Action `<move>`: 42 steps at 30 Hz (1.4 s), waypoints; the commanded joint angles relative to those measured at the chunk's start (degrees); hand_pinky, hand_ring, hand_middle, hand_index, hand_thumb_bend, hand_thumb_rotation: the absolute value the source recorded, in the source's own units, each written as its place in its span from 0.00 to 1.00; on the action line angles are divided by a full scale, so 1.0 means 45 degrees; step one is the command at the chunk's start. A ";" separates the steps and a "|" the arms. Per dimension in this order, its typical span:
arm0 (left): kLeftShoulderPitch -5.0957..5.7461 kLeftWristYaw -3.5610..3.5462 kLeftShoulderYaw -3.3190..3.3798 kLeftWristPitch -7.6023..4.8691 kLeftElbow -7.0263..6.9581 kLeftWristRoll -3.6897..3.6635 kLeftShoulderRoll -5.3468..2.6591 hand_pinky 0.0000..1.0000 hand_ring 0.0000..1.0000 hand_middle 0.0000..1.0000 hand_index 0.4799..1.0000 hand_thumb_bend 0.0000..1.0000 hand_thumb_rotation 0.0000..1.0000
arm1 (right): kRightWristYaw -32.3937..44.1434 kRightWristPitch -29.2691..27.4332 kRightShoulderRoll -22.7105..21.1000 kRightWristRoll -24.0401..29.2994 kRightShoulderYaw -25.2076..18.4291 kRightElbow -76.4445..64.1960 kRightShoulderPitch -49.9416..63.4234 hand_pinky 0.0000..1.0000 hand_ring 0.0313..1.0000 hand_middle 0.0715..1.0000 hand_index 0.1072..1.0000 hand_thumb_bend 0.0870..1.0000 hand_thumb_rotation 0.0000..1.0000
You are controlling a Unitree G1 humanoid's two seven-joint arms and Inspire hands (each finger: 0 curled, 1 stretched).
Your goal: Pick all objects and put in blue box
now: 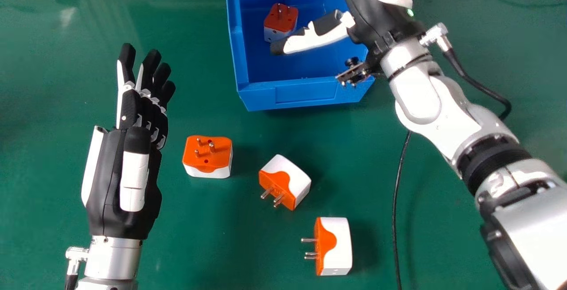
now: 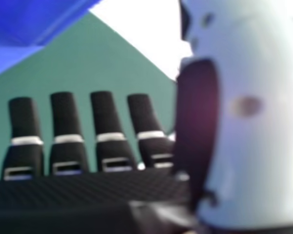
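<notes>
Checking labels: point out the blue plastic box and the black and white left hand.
Blue plastic box [image 1: 305, 95]: head view, front wall.
Black and white left hand [image 1: 134, 172]: head view, thumb.

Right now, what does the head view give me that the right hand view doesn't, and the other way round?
Head view: three plug adapters on the green table, a fourth adapter inside the box, the open left hand and a black cable.
Right hand view: a close look at the right hand's straight fingers, side by side with nothing held.
Both: the right hand with its thumb, the blue box and green table.
</notes>
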 commanded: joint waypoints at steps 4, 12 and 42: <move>-0.0051 -0.0119 0.0025 -0.0323 -0.0053 -0.0048 0.0004 0.99 1.00 1.00 0.98 0.87 0.90 | -0.0202 -0.0940 -0.0603 0.0751 -0.0771 -0.1698 0.0976 0.60 0.69 0.73 0.72 0.97 0.16; 0.0078 0.0012 0.0008 -0.0283 -0.0248 0.0082 -0.0002 1.00 1.00 1.00 0.99 0.87 0.91 | -0.0047 -0.1633 -0.0901 0.1129 -0.1453 -0.4184 0.3119 0.52 0.64 0.70 0.70 0.94 0.14; 0.0026 0.0269 0.0009 -0.0298 -0.0150 0.0281 0.0050 1.00 1.00 1.00 1.00 0.87 0.92 | 0.1670 -0.2143 -0.1594 0.1811 -0.3528 -1.0731 1.1177 0.48 0.61 0.67 0.68 0.93 0.20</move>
